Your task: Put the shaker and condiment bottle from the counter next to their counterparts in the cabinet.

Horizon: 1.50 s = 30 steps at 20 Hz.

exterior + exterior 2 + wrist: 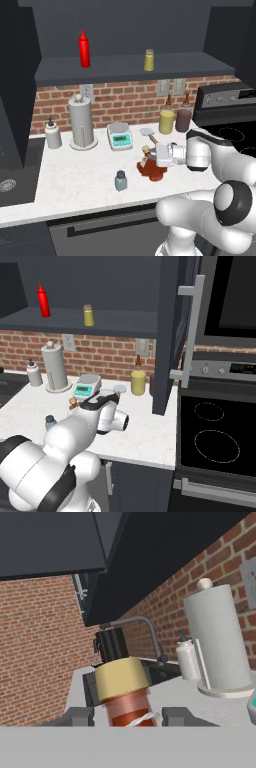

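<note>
Landmark: kitchen scale (pixel 120 135), on the counter (pixel 75 180), left base view.

Far left of the scale: soap dispenser (pixel 53 134), then paper towel holder (pixel 81 122) just left of it. Up and left of the scale, on the cabinet (pixel 125 70) shelf: red squeeze bottle (pixel 84 49). Up and right of it: yellow-olive shaker (pixel 149 60).

In front of the scale, towards the counter edge: the shaker (pixel 120 180), upright, untouched.

Right of and in front of the scale: condiment bottle (pixel 151 166), wide foot on the counter and tan stopper towards the gripper (pixel 153 154). Hand view has the stopper and ribbed neck sitting between the two fingertips (pixel 180 716), jaws narrowed to about neck width. Contact looks likely, but I can't confirm a firm clamp.

Handling judgement: bottle is narrow-necked, broad-bodied and rigid, probably glass-like and slick; the ribs should help friction. Bottom-heavy foot, so a grip at the neck just under the stopper lets it hang plumb. Avoid gripping the stopper itself; it may pull off.

Right of the scale, at the wall: two jars (pixel 175 119).
</note>
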Motion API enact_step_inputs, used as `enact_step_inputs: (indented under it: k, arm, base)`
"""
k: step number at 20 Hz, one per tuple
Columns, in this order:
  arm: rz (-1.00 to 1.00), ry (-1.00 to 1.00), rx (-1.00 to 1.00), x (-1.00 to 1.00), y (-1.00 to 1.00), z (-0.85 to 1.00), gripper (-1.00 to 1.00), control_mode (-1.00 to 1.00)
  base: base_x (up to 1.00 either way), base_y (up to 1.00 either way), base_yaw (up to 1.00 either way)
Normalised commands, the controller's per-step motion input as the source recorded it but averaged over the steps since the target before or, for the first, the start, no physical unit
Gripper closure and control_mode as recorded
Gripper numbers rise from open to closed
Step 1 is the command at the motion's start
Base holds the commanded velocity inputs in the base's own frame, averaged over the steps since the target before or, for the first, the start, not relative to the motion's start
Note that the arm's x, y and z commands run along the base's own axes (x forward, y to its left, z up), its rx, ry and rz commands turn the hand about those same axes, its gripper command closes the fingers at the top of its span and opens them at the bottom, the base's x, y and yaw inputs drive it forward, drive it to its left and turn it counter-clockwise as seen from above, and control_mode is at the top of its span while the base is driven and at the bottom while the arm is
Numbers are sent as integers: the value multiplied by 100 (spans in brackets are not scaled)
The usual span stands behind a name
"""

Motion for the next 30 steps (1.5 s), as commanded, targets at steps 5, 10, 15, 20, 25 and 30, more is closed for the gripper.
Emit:
enact_step_inputs:
  k: [5,10,15,20,25,30]
  arm:
    - [0,0,0,0,0,0,100,-100]
    - [0,-4,-1,1,13,51,100,-100]
    - [0,3,0,13,18,100,100,-100]
    - [0,5,0,6,25,86,100,-100]
    - [0,2,0,0,39,76,100,-100]
    - [0,1,0,0,46,75,100,-100]
  base:
    - [0,0,0]
    - [0,0,0]
    - [0,0,0]
    - [0,0,0]
    - [0,0,0]
    - [0,0,0]
